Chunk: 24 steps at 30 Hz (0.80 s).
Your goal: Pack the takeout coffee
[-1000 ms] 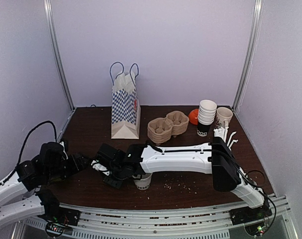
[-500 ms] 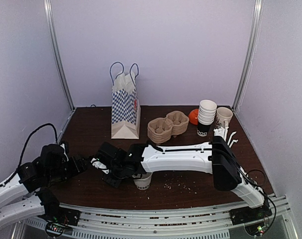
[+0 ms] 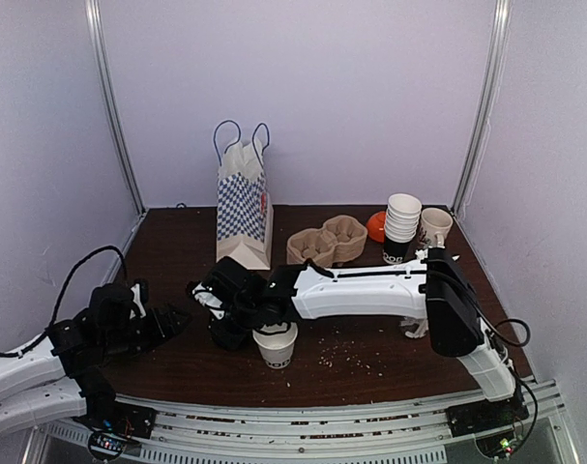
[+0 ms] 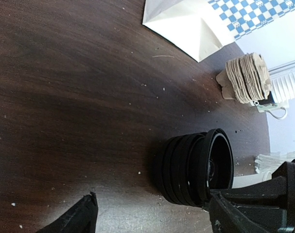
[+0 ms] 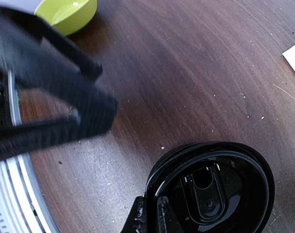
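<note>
A white paper cup (image 3: 276,346) stands near the front of the table with its top uncovered. Just left of it is a stack of black lids (image 3: 225,334) (image 4: 196,167) (image 5: 210,189). My right gripper (image 3: 225,321) (image 5: 151,216) reaches across from the right and is shut on the rim of the top lid. My left gripper (image 3: 173,322) (image 4: 152,206) is open, low over the table just left of the stack. The brown pulp carrier tray (image 3: 327,242) (image 4: 247,77) sits at the back centre.
A blue-and-white checked paper bag (image 3: 243,208) (image 4: 210,24) stands upright at the back left. At the back right are a stack of white cups (image 3: 401,224), an orange ball (image 3: 375,227), a mug (image 3: 434,226) and white straws (image 3: 440,263). A lime-green rounded object (image 5: 69,12) lies near my left arm.
My right gripper closed on the top lid's rim and drew back a little from over the cup, which now shows more fully. My left arm moved right toward the lids.
</note>
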Tool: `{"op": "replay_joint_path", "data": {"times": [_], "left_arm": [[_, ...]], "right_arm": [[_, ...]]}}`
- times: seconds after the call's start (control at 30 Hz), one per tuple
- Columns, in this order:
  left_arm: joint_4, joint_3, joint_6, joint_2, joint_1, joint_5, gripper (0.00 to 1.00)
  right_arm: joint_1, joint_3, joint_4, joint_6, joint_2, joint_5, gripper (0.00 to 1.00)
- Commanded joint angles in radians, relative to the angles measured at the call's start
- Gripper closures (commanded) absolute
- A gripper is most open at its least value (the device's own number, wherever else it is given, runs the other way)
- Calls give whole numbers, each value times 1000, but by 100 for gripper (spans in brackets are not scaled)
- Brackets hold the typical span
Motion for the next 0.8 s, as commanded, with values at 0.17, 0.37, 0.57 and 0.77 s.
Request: {"op": "replay_joint_path", "data": {"times": [0.17,0.37,0.57,0.77], "left_arm": [[269,-45,7,155,-5,118,17],[256,-23,21,171,-5,97,17],[160,30,43,80,-4,40,14],[112,77,104,12,-3,-16,6]], "right_arm": [[-38,-15,67,81,-59,-91,100],[-38,-16,72,94,-94,-86,100],[-38,11,51,103,-154,-94,100],[-53,-66,49,95,-292,-79,100]]}}
